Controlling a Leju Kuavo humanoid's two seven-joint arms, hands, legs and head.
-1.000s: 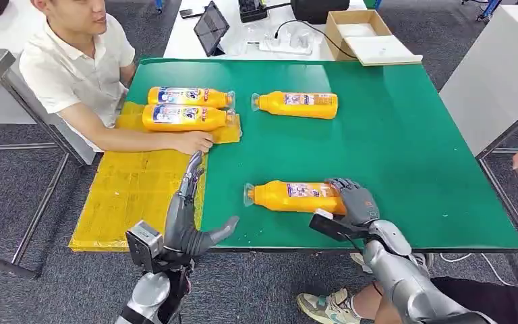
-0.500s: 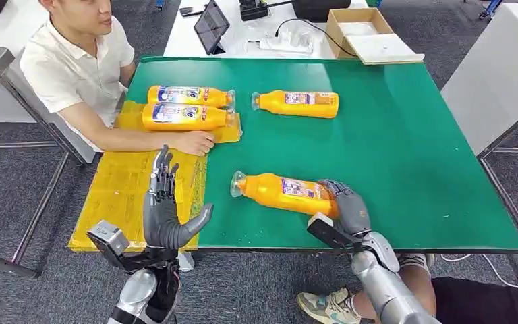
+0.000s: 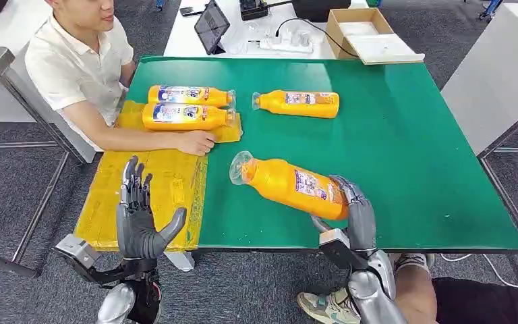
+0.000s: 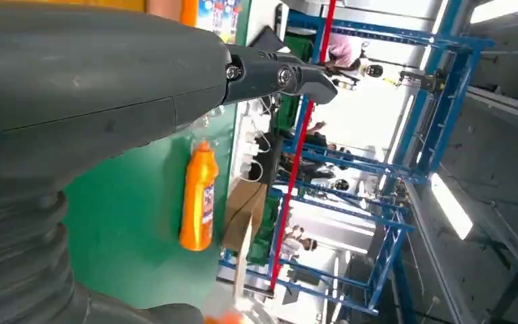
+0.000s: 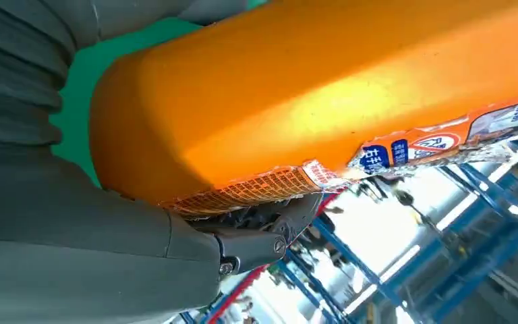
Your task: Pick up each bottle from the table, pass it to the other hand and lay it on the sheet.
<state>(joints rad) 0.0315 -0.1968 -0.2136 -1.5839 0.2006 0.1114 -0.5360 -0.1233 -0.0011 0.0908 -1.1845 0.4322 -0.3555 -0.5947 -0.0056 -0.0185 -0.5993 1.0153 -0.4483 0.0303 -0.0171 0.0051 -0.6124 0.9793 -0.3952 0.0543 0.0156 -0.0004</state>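
Observation:
My right hand [image 3: 355,214] grips the base end of an orange bottle [image 3: 287,184] and holds it lifted off the green table [image 3: 405,148], clear cap pointing up and to the left. The right wrist view has the same orange bottle [image 5: 324,101] close against the hand [image 5: 74,250]. My left hand [image 3: 138,219] is raised over the yellow sheet [image 3: 125,196] with fingers spread and nothing in it. Two orange bottles [image 3: 187,96] [image 3: 183,117] lie on the sheet's far end. Another orange bottle [image 3: 298,104] [image 4: 199,196] lies on the table beyond.
A person in a white shirt [image 3: 74,64] sits at the table's left side, a forearm and hand [image 3: 195,142] resting on the sheet near the two bottles. A tablet [image 3: 210,27], power strip and cardboard box [image 3: 361,30] stand behind the table.
My right hand has lifted the bottle off the table and tilted its cap upward and left. My left hand has drawn back toward me and leftward over the sheet.

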